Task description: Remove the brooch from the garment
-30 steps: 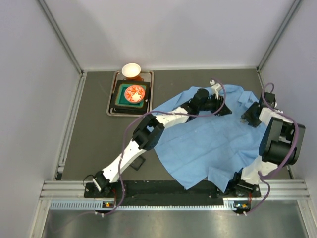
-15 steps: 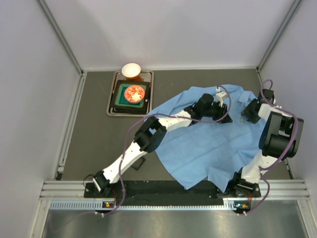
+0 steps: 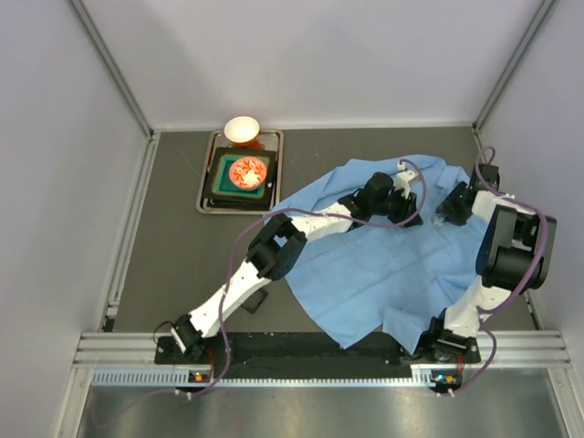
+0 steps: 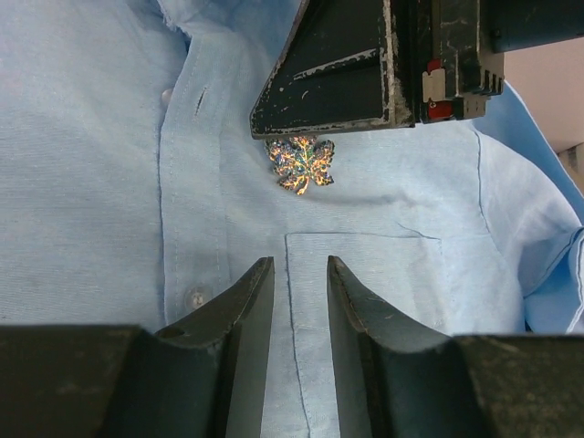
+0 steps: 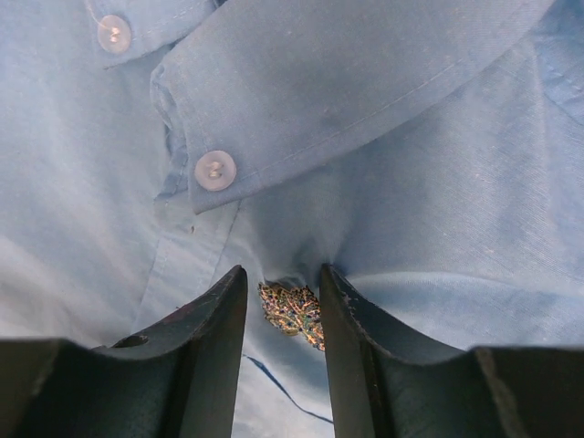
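The right claw (image 5: 283,274) is open only a little, its two dark fingers (image 5: 217,347) straddling the brooch (image 5: 292,313), which shows in the narrow gap between them. Whether either finger actually touches the brooch I cannot tell. It has hold of nothing that can be seen. The brooch is a small leaf-shaped piece, gold with dark flecks, lying flat on the shirt (image 3: 383,274) just below the buttoned-down collar (image 5: 365,82), with a pale button (image 5: 214,170) on the collar tip close above it. In the left wrist view the brooch sits just above the top seam of the chest pocket (image 4: 365,283) and beside the button placket (image 4: 187,182), with the right claw's tip right at its upper edge. The left claw (image 4: 299,265) faces it from the other side, over the pocket seam, also parted by a narrow gap and holding nothing. From above, both arms reach over the shirt's far end, where the two claws come close together. The shirt is spread across the right half of the table (image 3: 182,255). A tray (image 3: 206,187) stands well apart at the far left, with a white bowl (image 3: 242,130) at its far edge.
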### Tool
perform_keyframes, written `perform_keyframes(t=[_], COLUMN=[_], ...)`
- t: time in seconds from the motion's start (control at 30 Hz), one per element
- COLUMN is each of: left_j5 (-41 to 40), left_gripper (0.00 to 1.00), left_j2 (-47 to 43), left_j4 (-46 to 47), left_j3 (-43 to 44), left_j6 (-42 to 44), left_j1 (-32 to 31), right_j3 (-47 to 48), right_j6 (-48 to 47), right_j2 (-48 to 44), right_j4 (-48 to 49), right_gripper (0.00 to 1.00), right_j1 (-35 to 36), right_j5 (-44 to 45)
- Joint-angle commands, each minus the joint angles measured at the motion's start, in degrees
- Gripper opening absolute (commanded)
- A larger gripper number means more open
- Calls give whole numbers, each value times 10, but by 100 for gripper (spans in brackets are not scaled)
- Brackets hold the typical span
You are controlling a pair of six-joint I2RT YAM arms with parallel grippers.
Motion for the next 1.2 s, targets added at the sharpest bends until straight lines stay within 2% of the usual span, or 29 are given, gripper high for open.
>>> perform_keyframes(t=[0.0,0.17,0.37,0.43,0.63,0.97,1.17], left_j5=[-14,-29,-22,-18,-16,-23,-14], left_gripper=[35,36,36,33,30,25,24], left_j2=[-52,-65,-33,-13,42,58,53], left_j4=[-4,9,92,110,141,138,115], left_j3=[0,-4,24,35,84,87,78], left_j6=[31,36,-7,-19,-74,-109,-126], left_j1=[0,-4,-21,-27,-28,-24,-14], right_j3=[-10,-11,-28,-39,-58,-88,-108], right_j6=[13,27,8,7,16,43,68], right_j2=[-10,-22,-85,-103,-110,-103,-85], right_j4=[7,14,4,-2,3,17,50], right_gripper=[38,39,47,48,50,42,47], right_j1=[8,8,7,-1,-35,-47,-46], right_j5=[-64,-74,9,25,-4,-43,-106])
